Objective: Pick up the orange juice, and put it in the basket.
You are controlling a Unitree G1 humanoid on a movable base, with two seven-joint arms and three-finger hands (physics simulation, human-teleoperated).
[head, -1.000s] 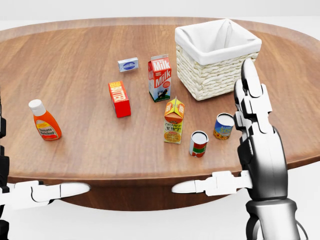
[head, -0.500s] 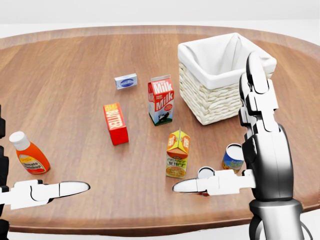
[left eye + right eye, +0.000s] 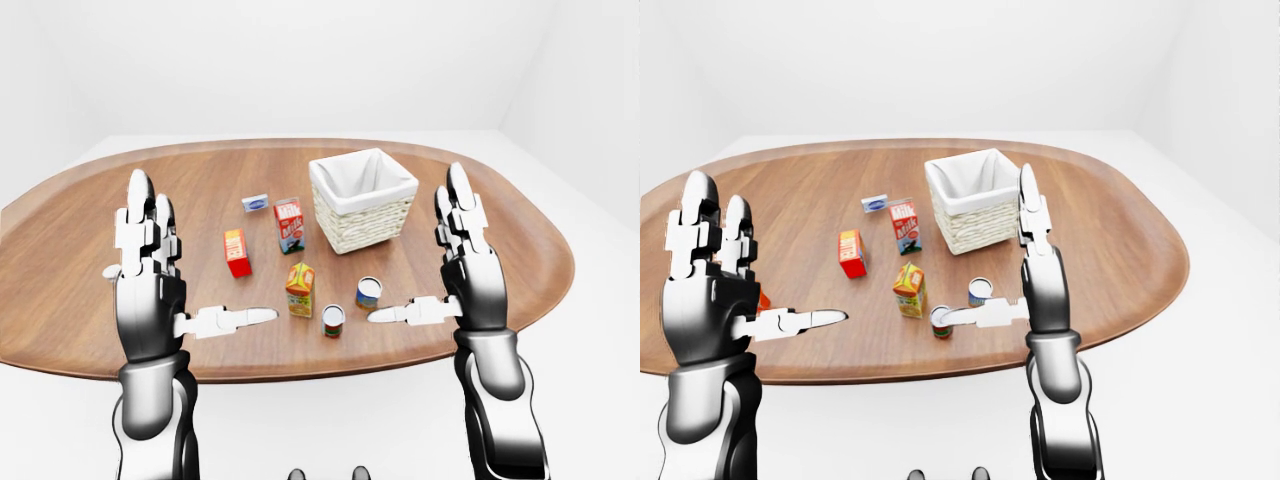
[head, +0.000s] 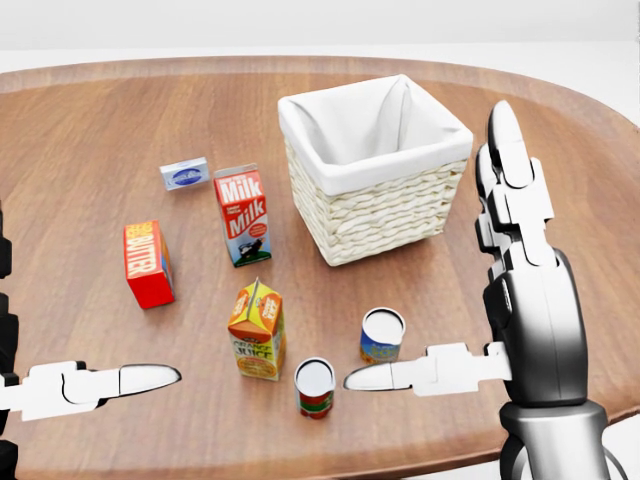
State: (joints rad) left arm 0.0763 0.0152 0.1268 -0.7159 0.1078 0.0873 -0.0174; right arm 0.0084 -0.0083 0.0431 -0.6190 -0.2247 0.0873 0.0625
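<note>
The orange juice carton (image 4: 257, 330) stands upright on the wooden table (image 4: 90, 130), toward the bottom of the head view, untouched by either robot hand. Just to its right and lower sits a red-labelled can (image 4: 314, 388), and beside that, slightly higher, a blue-labelled can (image 4: 381, 335). Above the juice stands the milk carton (image 4: 242, 216), with the red butter box (image 4: 148, 263) to its left and a small blue-and-white box (image 4: 185, 174) further up. The wicker basket (image 4: 385, 215) with its white cloth lining sits to the upper right of the juice, well apart from it, just right of the milk. The right robot hand (image 4: 470, 300) is released, fingers upright and spread, thumb pointing left just beside the red-labelled can, holding nothing. The left robot hand (image 3: 165, 275) is likewise released and empty, fingers raised, thumb pointing right toward the juice
</note>
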